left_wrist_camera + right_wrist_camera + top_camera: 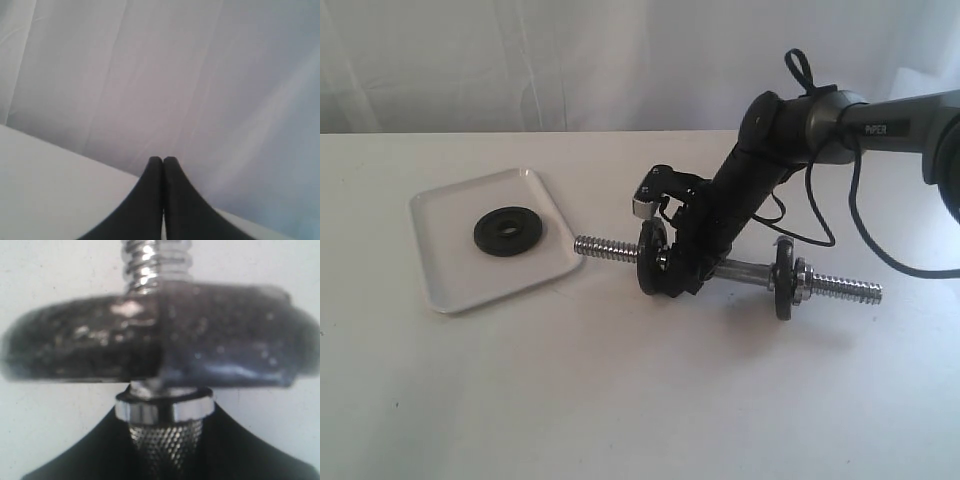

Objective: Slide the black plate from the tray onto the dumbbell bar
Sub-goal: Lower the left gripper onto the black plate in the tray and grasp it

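One black plate [509, 233] lies flat on the white tray [440, 215] at the left. The dumbbell bar [745, 270] lies on the table to its right. It carries a black disc [650, 262] near its left threaded end, and another disc [784, 283] with a chrome collar nut [801, 283] near its right end. My right gripper [682, 268] is shut on the bar's knurled middle [166, 442], just behind the left disc [150, 342]. My left gripper [163, 161] is shut and empty, facing a white curtain; it does not show in the exterior view.
The right arm [760, 160] slants down from the upper right, with a black cable [850, 215] looping behind the bar. The bar's left threaded end [603, 248] reaches the tray's right rim. A white curtain hangs behind the table.
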